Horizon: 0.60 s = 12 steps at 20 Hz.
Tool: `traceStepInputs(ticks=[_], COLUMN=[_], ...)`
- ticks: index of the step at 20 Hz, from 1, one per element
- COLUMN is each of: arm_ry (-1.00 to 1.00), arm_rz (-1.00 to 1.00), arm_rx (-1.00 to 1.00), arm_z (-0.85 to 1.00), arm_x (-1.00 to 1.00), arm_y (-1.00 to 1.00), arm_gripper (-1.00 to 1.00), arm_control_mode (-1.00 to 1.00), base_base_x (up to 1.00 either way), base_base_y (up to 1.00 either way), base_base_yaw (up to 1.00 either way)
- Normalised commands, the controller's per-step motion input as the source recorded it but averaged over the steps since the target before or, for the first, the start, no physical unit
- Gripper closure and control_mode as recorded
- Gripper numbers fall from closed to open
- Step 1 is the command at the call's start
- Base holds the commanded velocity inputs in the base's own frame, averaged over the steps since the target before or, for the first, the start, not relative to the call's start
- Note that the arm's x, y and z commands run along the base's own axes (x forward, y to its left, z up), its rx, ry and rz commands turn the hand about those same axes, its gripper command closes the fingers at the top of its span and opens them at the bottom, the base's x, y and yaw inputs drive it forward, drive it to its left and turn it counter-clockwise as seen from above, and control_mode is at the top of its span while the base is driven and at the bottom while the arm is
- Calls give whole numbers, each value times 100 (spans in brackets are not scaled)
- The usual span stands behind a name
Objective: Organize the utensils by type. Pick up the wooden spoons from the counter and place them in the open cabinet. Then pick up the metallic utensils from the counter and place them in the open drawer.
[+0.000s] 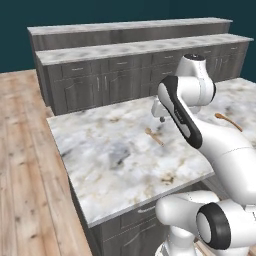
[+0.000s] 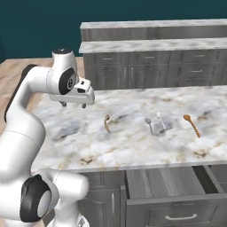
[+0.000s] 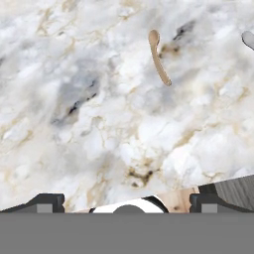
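Observation:
My gripper [image 2: 73,104] hangs open above the marble counter [image 2: 133,146], with nothing between its fingers [image 3: 48,201]. A light tan wooden spoon [image 2: 107,123] lies on the counter a little to the right of the gripper, and shows again as the tan spoon [image 1: 154,136] and the tan spoon [image 3: 158,57]. A darker orange-brown wooden spoon [image 2: 192,125] lies further right, the same orange-brown spoon [image 1: 228,121]. Two small metallic utensils [image 2: 154,124] lie between the spoons; one metallic end [image 3: 248,39] reaches the hand view's edge. The open drawer [image 2: 168,182] sticks out below the counter's front. The open cabinet is out of view.
Behind the counter runs a second row of dark grey base units [image 2: 150,71] with a marble top and a raised ledge. Wooden floor [image 1: 25,165] lies to the left of the counter. The arm's own links [image 1: 182,112] hide part of the counter in the left base view.

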Motion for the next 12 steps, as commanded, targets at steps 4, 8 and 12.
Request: traceStepInputs(ticks=[4, 8, 12], arm_ry=[0, 0, 0], arm_rz=[0, 0, 0], arm_rx=[0, 0, 0], arm_z=[0, 0, 0], arm_x=[0, 0, 0], arm_y=[0, 0, 0], arm_gripper=[-100, -100, -100], arm_control_mode=[100, 100, 100], base_base_x=[0, 0, 0], base_base_y=[0, 0, 0], base_base_yaw=[0, 0, 0])
